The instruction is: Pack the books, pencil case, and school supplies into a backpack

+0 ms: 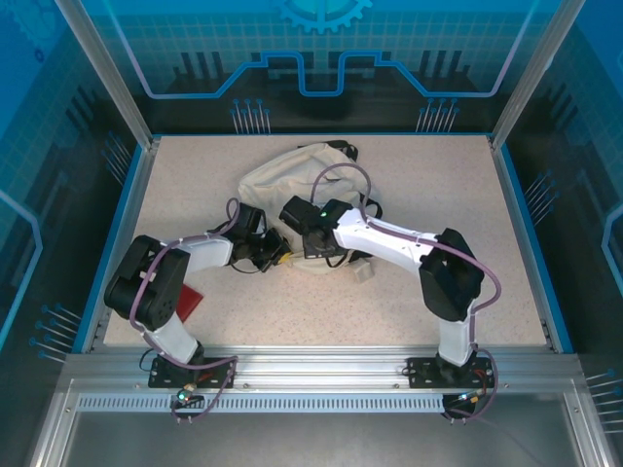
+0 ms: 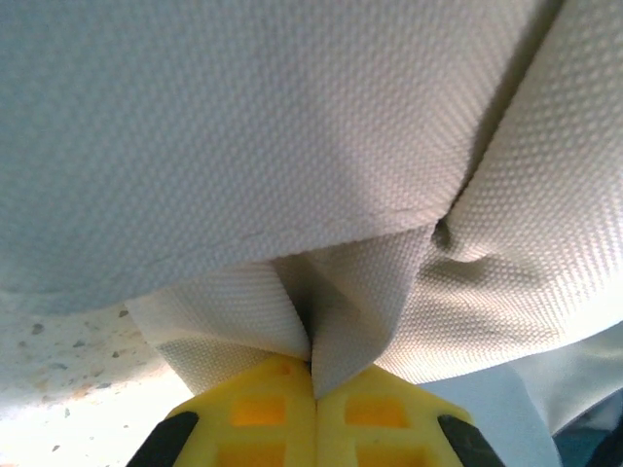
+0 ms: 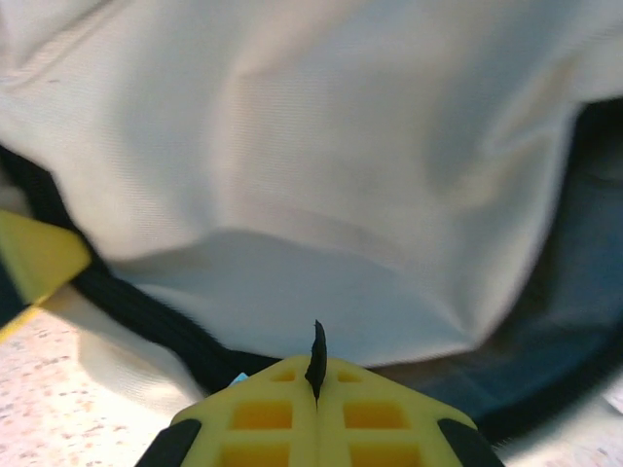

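Presently: left gripper (image 2: 313, 375), bottom of its wrist view, clenched on a cream fabric fold; right gripper (image 3: 315, 375) pinching a thin black tab. Beyond, backpack (image 1: 292, 175) slumped mid-frame overhead. Risk: opposed pulls slip the shallow pinch, mouth collapses.
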{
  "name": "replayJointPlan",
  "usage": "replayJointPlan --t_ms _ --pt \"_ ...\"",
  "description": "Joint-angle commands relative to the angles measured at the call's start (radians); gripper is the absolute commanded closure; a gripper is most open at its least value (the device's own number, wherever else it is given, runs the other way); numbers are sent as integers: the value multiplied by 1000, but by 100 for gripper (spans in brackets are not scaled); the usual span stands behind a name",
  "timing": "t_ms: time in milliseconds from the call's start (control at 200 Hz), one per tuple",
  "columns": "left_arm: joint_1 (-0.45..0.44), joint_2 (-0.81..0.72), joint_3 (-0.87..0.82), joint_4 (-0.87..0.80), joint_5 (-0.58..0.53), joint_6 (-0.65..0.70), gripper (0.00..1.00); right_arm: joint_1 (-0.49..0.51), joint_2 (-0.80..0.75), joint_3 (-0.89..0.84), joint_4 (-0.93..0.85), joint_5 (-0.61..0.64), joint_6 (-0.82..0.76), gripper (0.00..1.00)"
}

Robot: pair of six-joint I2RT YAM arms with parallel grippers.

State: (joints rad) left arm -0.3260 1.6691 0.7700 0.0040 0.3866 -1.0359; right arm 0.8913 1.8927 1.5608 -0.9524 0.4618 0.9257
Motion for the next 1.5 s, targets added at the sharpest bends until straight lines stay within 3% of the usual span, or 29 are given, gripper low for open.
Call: replayJointPlan --t_ms 0,235,330,510,615,710,870,1131,1316,1391,1481,1496 --pt "25 20 4 -94 -82 45 100 -14 -70 -23 -209 182 110 100" --pt "70 5 17 -132 -98 85 100 -90 -112 -49 -229 238 105 100" --pt "84 -6 26 -138 -88 101 100 -110 -140 -49 -165 209 9 100" --pt "84 -31 27 -98 -51 116 100 -54 -214 -80 156 -98 -327 100" --pt "84 -26 25 -41 1 116 100 -48 -212 -83 278 -323 -371 100" --pt "84 -22 22 -5 36 118 100 -26 -163 -33 291 -382 -391 100" --pt "84 -37 14 -49 -23 127 100 10 -126 40 190 -221 -378 100" --pt "111 -15 -5 -132 -134 119 100 12 -307 -140 74 124 -221 100" --pt "113 -3 -22 -106 -127 114 100 -56 -285 -186 -17 224 -49 100" --pt "113 -13 -28 -79 -100 122 100 -85 -266 -175 41 124 -98 100" --pt "113 -30 -32 -19 -41 146 100 -120 -255 -166 156 -186 -193 100" --pt "113 -32 -34 -10 -34 152 100 -121 -254 -163 167 -213 -194 96"
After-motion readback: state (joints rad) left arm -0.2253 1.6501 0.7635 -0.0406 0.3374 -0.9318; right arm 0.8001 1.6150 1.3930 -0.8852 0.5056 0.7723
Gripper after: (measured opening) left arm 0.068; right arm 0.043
